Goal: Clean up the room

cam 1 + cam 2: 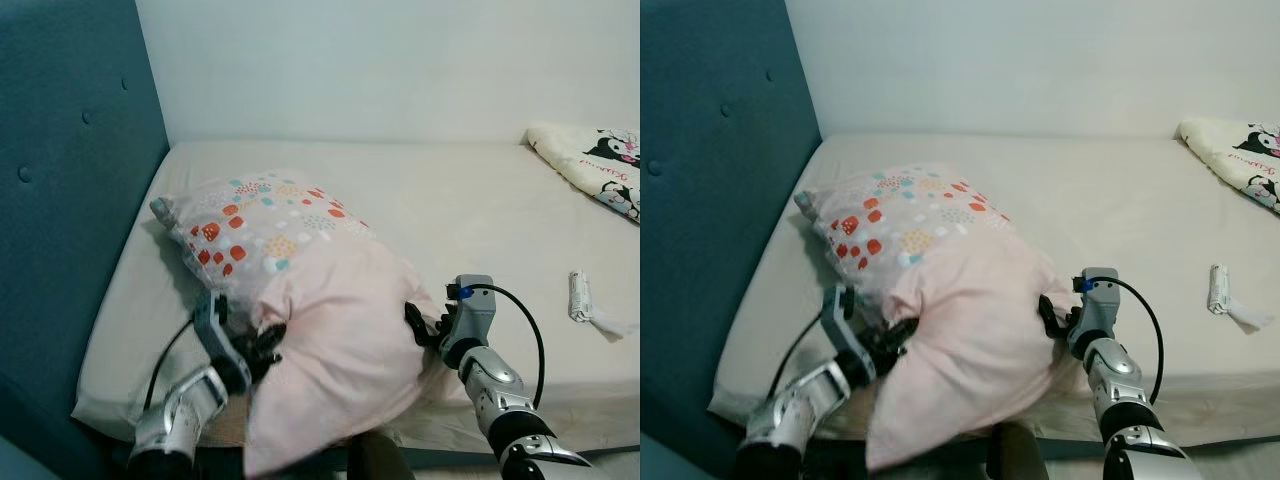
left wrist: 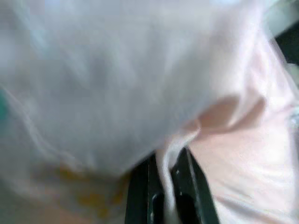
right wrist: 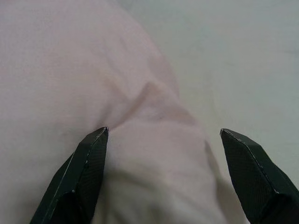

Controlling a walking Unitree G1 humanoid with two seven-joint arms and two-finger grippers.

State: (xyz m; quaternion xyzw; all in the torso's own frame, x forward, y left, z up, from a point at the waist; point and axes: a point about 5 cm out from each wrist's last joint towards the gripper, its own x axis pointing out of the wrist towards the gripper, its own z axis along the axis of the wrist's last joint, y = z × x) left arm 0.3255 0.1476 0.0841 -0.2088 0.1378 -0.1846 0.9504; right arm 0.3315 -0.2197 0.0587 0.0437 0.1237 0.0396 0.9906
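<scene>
Left gripper (image 1: 262, 345): near edge of bed, black fingers pinched on a fold of pale pink fabric at the pillow's left side; left wrist view confirms cloth clamped between the fingers.
Right gripper (image 3: 163, 140): at the pillow's right side, fingers spread wide either side of a pink bulge, nothing clamped; pads (image 3: 88, 158) just touching cloth.
Pillow (image 1: 330, 330): soft pale pink pillow with a panel of red, teal and yellow dots at its far end; lying on the mattress near the left side, near corner hanging over the front edge, far end toward the headboard.
Step in hand: likely repositioning pillow with the left gripper alone; left hold made, right open.
Next move: probably drawing the right gripper back, then moving the pillow with the left alone; one-sided hold risks pillow sagging or slipping off the edge.
Mattress (image 1: 450, 200): cream sheet, mostly flat.
Small item (image 1: 580, 296): white crumpled wrapper or tissue, right side of mattress, well apart from pillow.
Blanket (image 1: 600, 160): cream quilt with black-and-white cartoon print, far right corner.
Headboard (image 1: 70, 200): teal padded, buttoned, left side.
Wall (image 1: 350, 60): plain white, behind bed.
</scene>
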